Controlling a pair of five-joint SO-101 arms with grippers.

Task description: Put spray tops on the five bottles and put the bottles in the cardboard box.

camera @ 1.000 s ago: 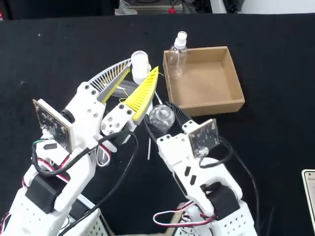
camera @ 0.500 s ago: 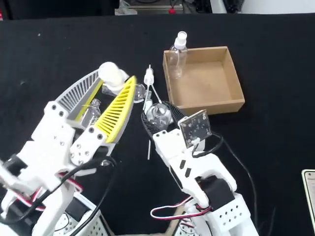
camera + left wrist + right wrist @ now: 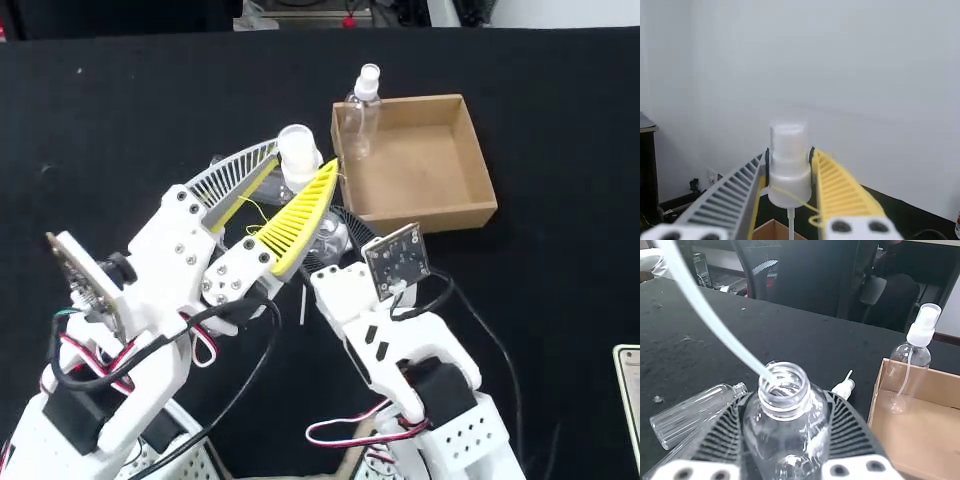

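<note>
Tabletop [image 3: 120, 110] in the high view is black, with the cardboard box [image 3: 482, 175] at about 1 o'clock from the middle. One capped bottle [image 3: 360, 120] stands in the box's 10 o'clock corner, so by my count one of the five is done. Near the centre, the left tool [image 3: 303, 157] is clenched on a white spray top [image 3: 297, 148]. It holds the top right over the right tool [image 3: 330, 240], which grips an open bottle [image 3: 328, 236] upright. Stacked this way, the top lines up with the neck.

Left wrist view: the spray top [image 3: 788, 165] is pinched by its collar between the grey and yellow fingers, nozzle end up. Its dip tube [image 3: 790, 225] hangs down at a slant, the orientation needed to feed it into a bottle.

Right wrist view: the right tool's black fingers clasp the open bottle [image 3: 785, 430] round its shoulder, leaving the neck free. The dip tube [image 3: 705, 310] slants in and its end is inside the neck, but the collar is not seated. I judge the step in hand to be lowering and fixing the top. On the tabletop beyond lie two loose bottles [image 3: 695, 412] on their sides and a loose spray top [image 3: 844, 387], near each other but apart. The capped bottle [image 3: 910, 360] stands just inside the box's corner.
</note>
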